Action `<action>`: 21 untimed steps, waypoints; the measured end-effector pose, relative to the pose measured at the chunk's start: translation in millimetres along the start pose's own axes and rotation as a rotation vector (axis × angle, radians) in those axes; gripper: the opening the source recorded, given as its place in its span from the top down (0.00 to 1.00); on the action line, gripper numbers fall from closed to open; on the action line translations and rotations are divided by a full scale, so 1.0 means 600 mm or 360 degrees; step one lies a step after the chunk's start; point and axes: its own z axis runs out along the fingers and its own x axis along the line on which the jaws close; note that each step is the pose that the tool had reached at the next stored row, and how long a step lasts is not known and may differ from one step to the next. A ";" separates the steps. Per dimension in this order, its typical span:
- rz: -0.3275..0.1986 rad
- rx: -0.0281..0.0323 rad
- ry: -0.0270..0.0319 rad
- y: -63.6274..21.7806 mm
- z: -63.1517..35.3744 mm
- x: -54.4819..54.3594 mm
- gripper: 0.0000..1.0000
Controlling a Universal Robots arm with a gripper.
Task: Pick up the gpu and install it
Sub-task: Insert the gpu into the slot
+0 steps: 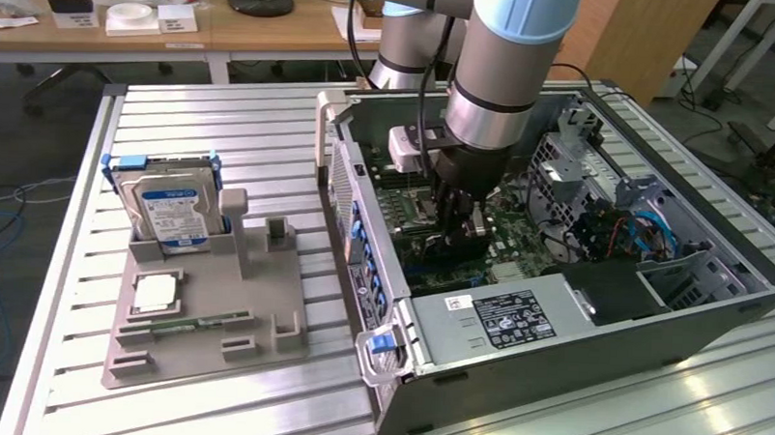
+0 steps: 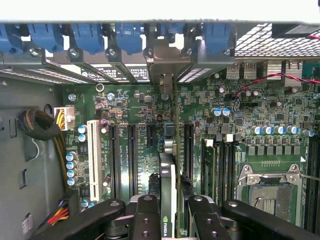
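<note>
My gripper point(image 1: 463, 225) reaches down into the open computer case point(image 1: 552, 325), just above the motherboard point(image 1: 414, 204). In the wrist view the gpu point(image 2: 168, 190) shows edge-on as a thin dark card with a green logo. It stands upright between my black fingers point(image 2: 147, 212), and my gripper point(image 2: 172, 215) is shut on it. The card runs along an expansion slot toward the case's rear wall, where its silver end bracket point(image 2: 163, 62) meets the slot openings. I cannot tell whether it sits in the slot or just above it.
Blue slot latches point(image 2: 90, 37) line the rear wall. A CPU socket point(image 2: 270, 192) and cable bundle point(image 2: 42, 127) flank the slots. On the exterior view's left, a grey fixture point(image 1: 203, 308) holds a hard drive point(image 1: 171, 210), a chip point(image 1: 153, 289) and a memory stick point(image 1: 191, 319).
</note>
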 end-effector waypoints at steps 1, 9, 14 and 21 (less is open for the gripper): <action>0.0000 0.00002 0.00002 0.000 0.000 0.000 0.74; 0.0000 -0.00001 0.00003 0.002 0.002 0.000 0.74; 0.0000 -0.00003 0.00007 0.003 0.004 0.000 0.74; 0.0000 0.00004 -0.00008 0.004 0.005 0.000 0.74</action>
